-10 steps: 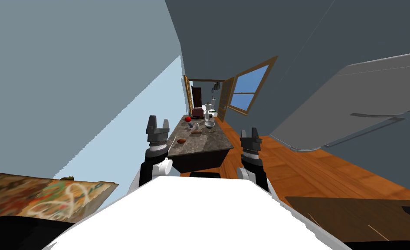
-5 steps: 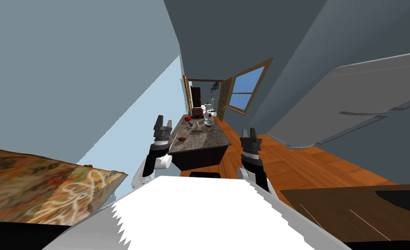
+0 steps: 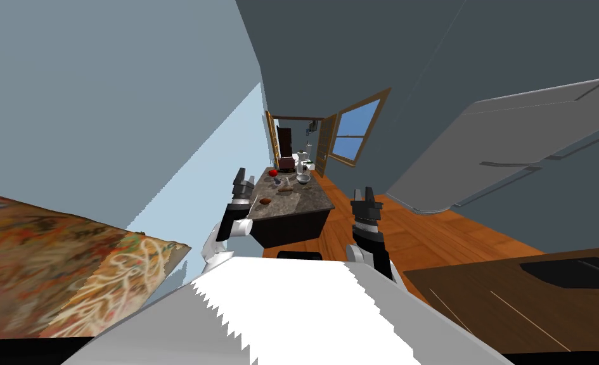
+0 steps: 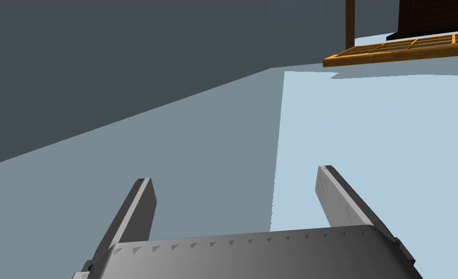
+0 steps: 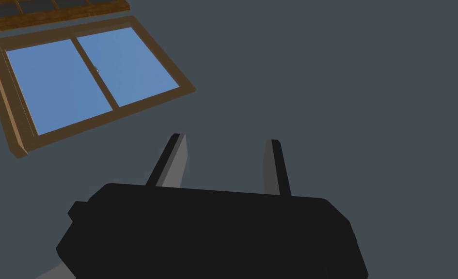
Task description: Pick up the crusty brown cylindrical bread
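Observation:
A small brown elongated bread (image 3: 285, 188) lies on the dark stone counter top (image 3: 304, 204) ahead, past the middle of it. Nearer on the same top sits a rounder brown item (image 3: 265, 201). My left gripper (image 3: 243, 178) is raised at the counter's left near edge, well short of the bread; its wrist view shows the left gripper (image 4: 233, 175) open with nothing between the fingers. My right gripper (image 3: 363, 192) is held up to the right of the counter, over the wooden floor, and the right gripper (image 5: 226, 139) is open and empty.
A red fruit (image 3: 272, 172), a bowl (image 3: 303, 179) and other small items stand at the counter's far end. A large grey fridge (image 3: 513, 152) fills the right. A dark wooden table (image 3: 513, 291) is near right, a patterned picture (image 3: 57, 266) near left.
My left arm has swung forward and inward, closer to the counter's left edge. My view has shifted, with the patterned picture and the wooden table coming further in. The right arm has held still.

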Robot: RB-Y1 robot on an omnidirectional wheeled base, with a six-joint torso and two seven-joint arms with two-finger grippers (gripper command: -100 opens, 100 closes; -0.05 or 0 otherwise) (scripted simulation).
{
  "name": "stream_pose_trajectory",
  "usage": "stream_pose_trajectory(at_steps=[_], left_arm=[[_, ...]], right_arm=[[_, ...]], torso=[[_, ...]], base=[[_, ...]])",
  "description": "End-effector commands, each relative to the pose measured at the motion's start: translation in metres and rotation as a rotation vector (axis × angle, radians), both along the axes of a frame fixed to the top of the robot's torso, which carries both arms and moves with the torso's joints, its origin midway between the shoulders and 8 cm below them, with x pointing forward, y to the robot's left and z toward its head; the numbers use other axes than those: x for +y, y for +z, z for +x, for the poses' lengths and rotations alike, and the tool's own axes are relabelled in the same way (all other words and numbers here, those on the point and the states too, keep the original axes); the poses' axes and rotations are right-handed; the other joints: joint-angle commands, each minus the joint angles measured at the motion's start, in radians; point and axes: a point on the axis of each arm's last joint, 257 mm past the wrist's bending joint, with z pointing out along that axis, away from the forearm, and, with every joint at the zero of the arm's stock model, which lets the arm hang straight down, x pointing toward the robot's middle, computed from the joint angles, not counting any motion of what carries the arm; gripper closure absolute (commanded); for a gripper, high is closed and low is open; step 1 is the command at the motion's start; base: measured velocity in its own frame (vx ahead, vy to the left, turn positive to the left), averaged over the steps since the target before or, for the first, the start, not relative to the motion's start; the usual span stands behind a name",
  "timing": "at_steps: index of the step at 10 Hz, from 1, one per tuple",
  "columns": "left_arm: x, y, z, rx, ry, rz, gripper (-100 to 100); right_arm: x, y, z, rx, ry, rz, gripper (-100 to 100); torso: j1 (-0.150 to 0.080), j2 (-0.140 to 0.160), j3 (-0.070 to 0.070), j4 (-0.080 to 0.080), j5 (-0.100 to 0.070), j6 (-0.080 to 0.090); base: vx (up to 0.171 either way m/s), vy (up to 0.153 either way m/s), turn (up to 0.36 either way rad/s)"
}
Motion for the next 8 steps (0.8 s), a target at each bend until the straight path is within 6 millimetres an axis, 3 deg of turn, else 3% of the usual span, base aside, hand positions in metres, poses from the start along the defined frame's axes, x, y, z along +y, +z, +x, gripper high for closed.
stream_pose_trajectory(at_steps=[1,8], left_arm=[[0.008,-0.009,0.014,0.03,0.005,-0.01,-100],[0.048,-0.04,0.085,0.189,0.039,-0.1,-100]], right_arm=[[0.0,0.0,0.0,0.0,0.0,0.0,0],[0.0,0.0,0.0,0.0,0.0,0.0,0]], torso=[[0.0,0.0,0.0,0.0,0.0,0.0],[0.0,0.0,0.0,0.0,0.0,0.0]], base=[[-0.018,-0.012,-0.033],[-0.035,-0.015,-0.033]])
